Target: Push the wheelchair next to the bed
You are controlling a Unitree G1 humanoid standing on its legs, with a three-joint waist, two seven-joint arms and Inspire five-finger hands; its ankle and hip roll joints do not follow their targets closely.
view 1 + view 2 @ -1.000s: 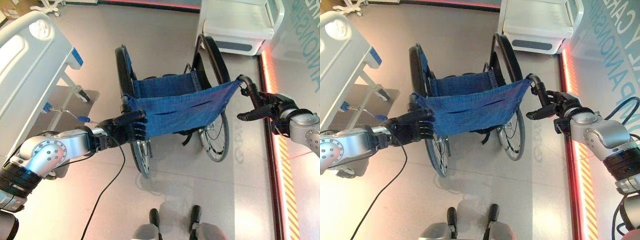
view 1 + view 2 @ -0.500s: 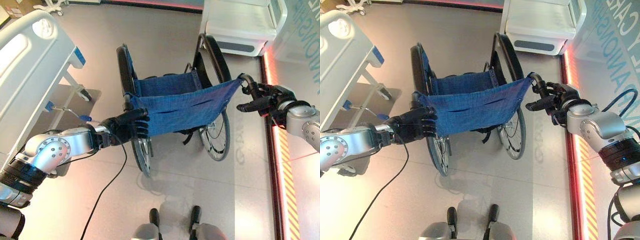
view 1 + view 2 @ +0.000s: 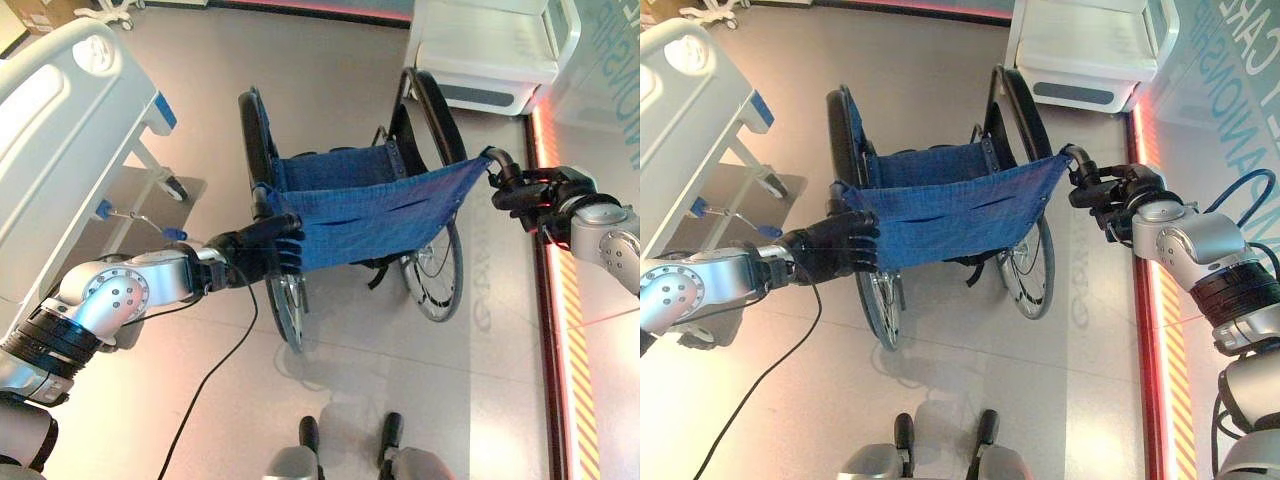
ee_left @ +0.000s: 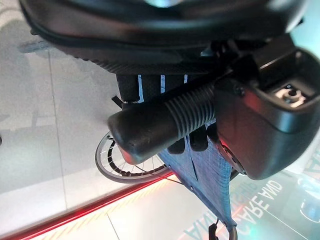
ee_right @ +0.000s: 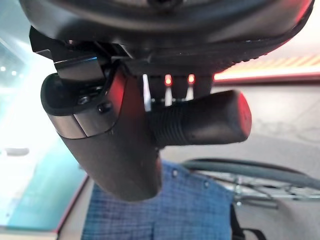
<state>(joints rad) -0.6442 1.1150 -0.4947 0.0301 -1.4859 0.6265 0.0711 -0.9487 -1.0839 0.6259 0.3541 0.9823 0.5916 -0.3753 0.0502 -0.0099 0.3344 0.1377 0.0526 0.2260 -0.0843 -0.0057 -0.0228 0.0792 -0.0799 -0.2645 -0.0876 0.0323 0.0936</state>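
The wheelchair (image 3: 370, 205), with a blue cloth back and black wheels, stands in front of me, facing away. My left hand (image 3: 255, 255) is curled round its left push handle (image 4: 160, 122), a black ribbed grip. Over on the other side, my right hand (image 3: 540, 195) is closing on the right push handle (image 5: 200, 120). The white bed (image 3: 60, 130) with blue fittings stands to the left of the wheelchair, a short gap apart.
A white cabinet-like unit (image 3: 485, 50) stands just beyond the wheelchair's right wheel. A red lit strip (image 3: 555, 330) runs along the floor at the right by a wall. The bed's wheeled legs (image 3: 165, 185) reach toward the wheelchair's left wheel.
My right hand's outstretched digit is curling in round the right handle. The left hand keeps its hold. The whole picture has shifted slightly.
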